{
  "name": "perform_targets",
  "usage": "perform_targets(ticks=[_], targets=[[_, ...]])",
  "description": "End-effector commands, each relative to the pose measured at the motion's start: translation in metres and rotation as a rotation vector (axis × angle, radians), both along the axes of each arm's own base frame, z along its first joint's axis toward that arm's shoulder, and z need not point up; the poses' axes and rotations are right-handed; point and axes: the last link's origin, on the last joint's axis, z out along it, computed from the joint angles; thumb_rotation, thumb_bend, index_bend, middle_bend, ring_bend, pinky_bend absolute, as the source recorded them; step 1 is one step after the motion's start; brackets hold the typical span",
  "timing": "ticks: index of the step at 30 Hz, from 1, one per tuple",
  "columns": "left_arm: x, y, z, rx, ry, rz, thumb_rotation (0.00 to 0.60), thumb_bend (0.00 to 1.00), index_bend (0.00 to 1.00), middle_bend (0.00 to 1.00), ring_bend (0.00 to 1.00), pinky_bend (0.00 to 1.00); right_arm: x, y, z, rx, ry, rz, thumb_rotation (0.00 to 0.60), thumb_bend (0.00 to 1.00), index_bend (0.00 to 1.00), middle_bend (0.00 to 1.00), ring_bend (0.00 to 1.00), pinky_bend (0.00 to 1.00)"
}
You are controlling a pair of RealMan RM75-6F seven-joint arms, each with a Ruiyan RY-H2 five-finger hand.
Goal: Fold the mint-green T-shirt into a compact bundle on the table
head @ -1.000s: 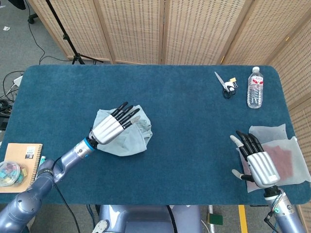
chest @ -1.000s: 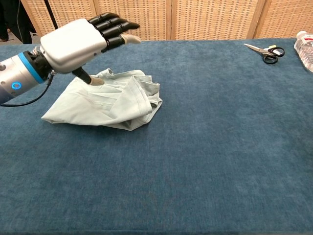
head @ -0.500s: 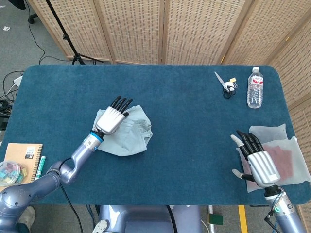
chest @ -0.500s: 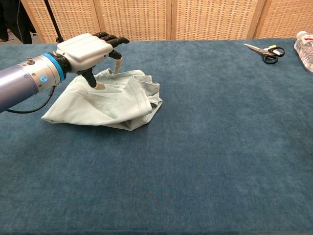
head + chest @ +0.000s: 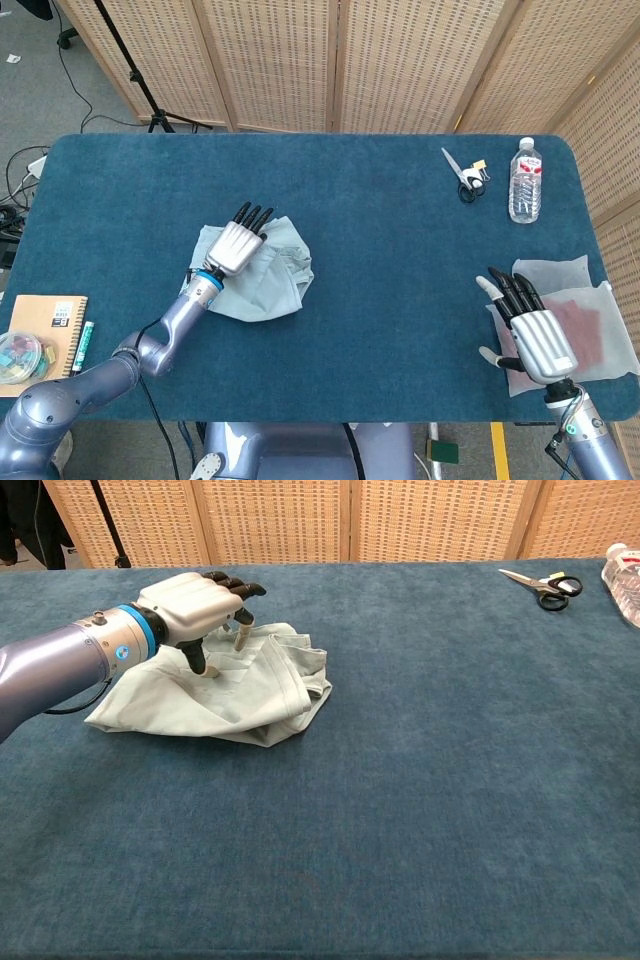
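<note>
Two hands show in the head view, so we start there. Our left hand (image 5: 236,245) lies palm-down on the mint-green T-shirt (image 5: 270,280), which sits bunched into a loose bundle on the blue table (image 5: 380,250), left of centre. The fingers point toward 12 o'clock, lying side by side and nearly straight, their tips over the bundle's far edge. We can't tell from up here whether any cloth is caught under them.

Over at 4 o'clock on the table, our right hand (image 5: 528,325) is held palm-down with fingers slightly spread, holding nothing, over the near edge of a pale sheet (image 5: 560,275) that carries a reddish cloth (image 5: 585,325). Up at 1 o'clock we see scissors (image 5: 463,175) and, just to their right, a water bottle (image 5: 524,180) lying on its side. On the table at 8 o'clock sit a notebook (image 5: 50,330) and a container of clips (image 5: 20,358).

Now the chest view. The left hand (image 5: 195,605) comes in from 9 o'clock and sits on the far left part of the T-shirt (image 5: 250,690). The thumb and one fingertip (image 5: 240,635) press down into the fabric while the other fingers reach forward together above it. The shirt lies crumpled, with a thick rolled fold along its right side. The scissors (image 5: 545,585) lie at 1 o'clock, and the bottle (image 5: 625,575) is cut off by the right edge. Our right hand is outside this view.
</note>
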Motion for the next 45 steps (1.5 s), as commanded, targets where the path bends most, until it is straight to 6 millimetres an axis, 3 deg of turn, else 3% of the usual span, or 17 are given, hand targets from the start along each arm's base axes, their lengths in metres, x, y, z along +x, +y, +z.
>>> perform_targets(ticks=[1, 10, 19, 29, 36, 43, 45], targets=[[0.001, 0.001, -0.004, 0.000, 0.003, 0.012, 0.600, 0.22, 0.50, 0.00, 0.00, 0.00, 0.000, 0.000, 0.000, 0.000, -0.001, -0.001, 0.600, 0.03, 0.00, 0.00, 0.00, 0.00], [0.002, 0.006, -0.011, 0.009, 0.016, 0.029, 0.600, 0.25, 0.53, 0.00, 0.00, 0.00, -0.001, -0.001, 0.000, 0.003, 0.001, -0.007, 0.600, 0.03, 0.00, 0.00, 0.00, 0.00], [-0.004, 0.011, -0.010, 0.030, 0.055, 0.033, 0.600, 0.39, 0.62, 0.00, 0.00, 0.00, -0.001, -0.001, 0.000, 0.002, 0.001, -0.006, 0.600, 0.03, 0.00, 0.00, 0.00, 0.00], [-0.007, 0.021, 0.005, 0.082, 0.027, 0.057, 0.600, 0.43, 0.73, 0.00, 0.00, 0.00, -0.001, 0.000, 0.000, 0.001, 0.000, -0.006, 0.600, 0.03, 0.00, 0.00, 0.00, 0.00], [-0.017, 0.031, 0.020, 0.128, 0.027, 0.108, 0.600, 0.44, 0.73, 0.00, 0.00, 0.00, -0.001, 0.000, 0.000, 0.003, 0.001, -0.005, 0.600, 0.03, 0.00, 0.00, 0.00, 0.00], [-0.028, 0.037, 0.023, 0.151, 0.044, 0.184, 0.600, 0.43, 0.73, 0.00, 0.00, 0.00, -0.001, 0.000, -0.001, 0.005, 0.004, -0.006, 0.600, 0.03, 0.00, 0.00, 0.00, 0.00], [-0.028, 0.036, 0.022, 0.141, 0.030, 0.196, 0.600, 0.39, 0.67, 0.00, 0.00, 0.00, 0.000, 0.000, -0.002, 0.005, 0.005, -0.006, 0.600, 0.03, 0.00, 0.00, 0.00, 0.00]])
